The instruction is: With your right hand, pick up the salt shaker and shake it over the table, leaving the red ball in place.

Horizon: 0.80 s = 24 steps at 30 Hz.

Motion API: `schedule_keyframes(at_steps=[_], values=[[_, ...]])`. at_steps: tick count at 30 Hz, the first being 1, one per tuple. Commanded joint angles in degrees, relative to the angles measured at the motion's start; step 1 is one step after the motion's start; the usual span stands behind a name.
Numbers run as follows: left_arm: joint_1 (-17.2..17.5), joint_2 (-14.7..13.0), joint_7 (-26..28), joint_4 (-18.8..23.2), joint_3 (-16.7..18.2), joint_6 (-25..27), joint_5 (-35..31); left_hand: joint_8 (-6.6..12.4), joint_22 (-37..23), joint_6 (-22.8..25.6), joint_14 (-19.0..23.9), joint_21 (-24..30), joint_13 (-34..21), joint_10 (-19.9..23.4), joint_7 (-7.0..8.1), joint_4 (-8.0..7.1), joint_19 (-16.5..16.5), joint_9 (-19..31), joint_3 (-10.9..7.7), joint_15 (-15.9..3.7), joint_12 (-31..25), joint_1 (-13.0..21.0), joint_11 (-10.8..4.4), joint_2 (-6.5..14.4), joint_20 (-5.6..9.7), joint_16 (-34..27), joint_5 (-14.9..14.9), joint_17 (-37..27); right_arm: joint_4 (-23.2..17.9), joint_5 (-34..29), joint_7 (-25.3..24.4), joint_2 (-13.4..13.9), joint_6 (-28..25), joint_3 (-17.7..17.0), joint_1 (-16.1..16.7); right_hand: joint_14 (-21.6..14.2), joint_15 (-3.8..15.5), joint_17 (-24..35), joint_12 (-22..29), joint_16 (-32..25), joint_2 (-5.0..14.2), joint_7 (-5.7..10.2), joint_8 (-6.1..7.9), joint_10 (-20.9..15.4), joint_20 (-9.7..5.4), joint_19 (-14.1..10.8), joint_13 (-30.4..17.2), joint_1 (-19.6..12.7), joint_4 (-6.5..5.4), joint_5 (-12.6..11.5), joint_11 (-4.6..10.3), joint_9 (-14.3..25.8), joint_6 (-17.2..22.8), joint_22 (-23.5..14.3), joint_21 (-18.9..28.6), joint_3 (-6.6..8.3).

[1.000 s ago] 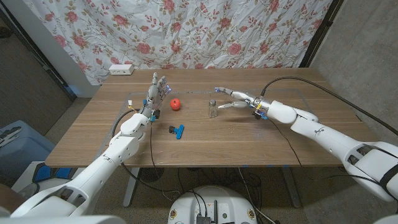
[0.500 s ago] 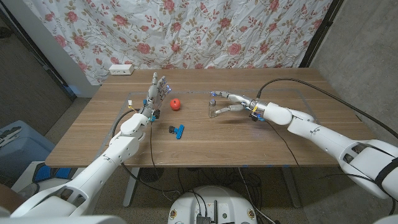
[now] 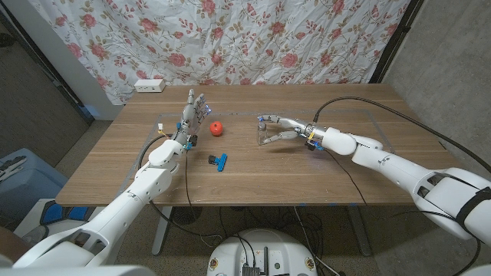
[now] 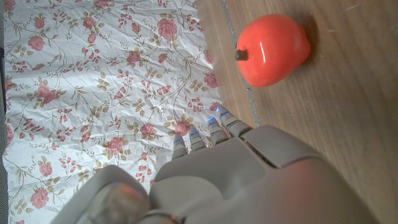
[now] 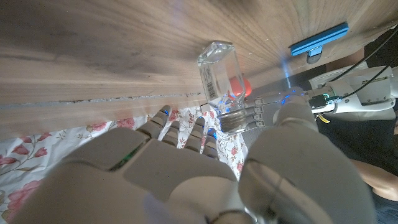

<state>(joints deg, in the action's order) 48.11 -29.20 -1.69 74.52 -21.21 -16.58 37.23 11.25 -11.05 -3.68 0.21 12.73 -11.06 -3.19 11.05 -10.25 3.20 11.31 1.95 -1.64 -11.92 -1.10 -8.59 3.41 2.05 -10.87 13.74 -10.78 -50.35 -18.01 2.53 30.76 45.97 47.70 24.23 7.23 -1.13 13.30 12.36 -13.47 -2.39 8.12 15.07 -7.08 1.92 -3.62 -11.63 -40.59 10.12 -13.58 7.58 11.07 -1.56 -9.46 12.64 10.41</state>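
The salt shaker (image 3: 262,133) stands upright on the wooden worktop (image 3: 322,172), a little right of the middle and toward the far side. It is a small clear glass bottle with a metal cap. The right robot hand (image 3: 285,128) is just beside it on its right. One finger reaches over the cap and the thumb comes in low near the base, so the fingers are spread around the shaker. In the right wrist view the fingers (image 5: 186,127) lie close to the metal cap of the salt shaker (image 5: 219,71), but I cannot tell if they press on it.

The red ball (image 3: 218,128) lies on the worktop to the left of the shaker, apart from it. In the left wrist view the red ball (image 4: 272,50) shows a small dark stem.

The left robot hand (image 3: 192,116) is just left of the ball, not touching it. Its fingers point to the far side, spread, and it holds nothing.

A blue clip (image 3: 219,160) lies nearer, between the two arms. A white power strip (image 3: 149,86) is at the far left edge, in front of the flowered curtain (image 3: 253,38).
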Motion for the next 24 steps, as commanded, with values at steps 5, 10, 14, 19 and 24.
schedule_keyframes(at_steps=[5, 10, 14, 19, 24], values=[[0.0, 0.0, 0.0, 0.0, 0.0, 0.0, 0.0, 0.23, -0.3, 0.0, 0.1, 0.3, -0.2, 0.1, 0.42, -0.43, 0.5, 0.3, -0.10, -6.03, -0.2, 0.0, -0.34, 5.8, 1.38, -0.3, 0.4, -0.3, 8.1, -1.4, -3.1, -2.9, 3.5, 3.1, -3.5, -1.7, 0.70, -0.3, 0.7, -0.7, -0.11, 0.52, 1.02, -2.3, -0.09, -1.9, -0.3, -2.3, -0.04, -0.5, 0.40, 0.3, 2.3, -0.2, -0.2, 0.85], [0.0, 0.0, 0.0, 0.0, 0.0, 0.0, 0.0, 0.23, -0.3, 0.0, 0.1, 0.3, -0.2, 0.1, 0.38, -0.43, 0.5, 0.3, -0.10, -6.06, -0.2, 0.0, -0.32, 5.8, 1.36, -0.3, 0.4, -0.3, 9.8, -1.7, -4.5, -3.7, 4.3, 4.0, -4.3, -3.4, 1.16, -0.4, 1.1, -1.2, -0.24, 1.01, 1.78, -4.4, -0.30, -3.1, -0.3, -3.5, -0.18, -0.8, 1.08, 0.3, 4.2, -0.2, -0.2, 1.23], [0.0, 0.0, 0.0, 0.0, 0.0, 0.0, 0.0, 0.25, -0.3, 0.1, 0.1, 0.3, -0.2, 0.1, 0.41, -0.43, 0.5, 0.3, -0.10, -6.00, -0.2, 0.0, -0.34, 5.8, 1.37, -0.3, 0.4, -0.3, 11.6, -1.8, -5.1, -4.4, 5.0, 4.8, -5.1, -4.9, 1.53, -0.6, 1.4, -1.6, -0.70, 1.57, 2.37, -6.5, -0.37, -4.2, -0.4, -4.8, -0.13, -1.1, 2.20, 0.3, 5.7, -0.2, -0.3, 1.50], [0.0, 0.0, 0.0, 0.0, 0.0, 0.0, 0.0, 0.25, -0.3, 0.1, 0.1, 0.3, -0.2, 0.2, 0.33, -0.43, 0.5, 0.3, -0.10, -5.98, -0.2, 0.0, -0.36, 5.8, 1.35, -0.3, 0.4, -0.3, 13.7, -1.5, -5.1, -5.2, 5.6, 5.8, -6.3, -6.0, 1.88, -0.6, 1.5, -1.9, -1.04, 2.11, 2.91, -7.7, -0.46, -4.8, -0.4, -5.9, -0.17, -1.6, 2.72, 0.3, 7.1, -0.2, -0.4, 1.72], [0.0, 0.0, 0.0, 0.0, 0.0, 0.0, 0.0, 0.25, -0.3, 0.1, 0.1, 0.3, -0.2, 0.1, 0.43, -0.43, 0.5, 0.3, -0.10, -6.02, -0.2, 0.0, -0.29, 5.8, 1.38, -0.3, 0.4, -0.3, 16.1, -2.0, -6.1, -6.0, 6.3, 7.0, -7.6, -7.0, 2.42, -0.6, 1.5, -2.3, -0.55, 2.89, 3.47, -8.8, -0.71, -5.5, -0.4, -6.8, -0.44, -2.1, 3.41, 0.3, 8.6, -0.2, -0.6, 2.15]])
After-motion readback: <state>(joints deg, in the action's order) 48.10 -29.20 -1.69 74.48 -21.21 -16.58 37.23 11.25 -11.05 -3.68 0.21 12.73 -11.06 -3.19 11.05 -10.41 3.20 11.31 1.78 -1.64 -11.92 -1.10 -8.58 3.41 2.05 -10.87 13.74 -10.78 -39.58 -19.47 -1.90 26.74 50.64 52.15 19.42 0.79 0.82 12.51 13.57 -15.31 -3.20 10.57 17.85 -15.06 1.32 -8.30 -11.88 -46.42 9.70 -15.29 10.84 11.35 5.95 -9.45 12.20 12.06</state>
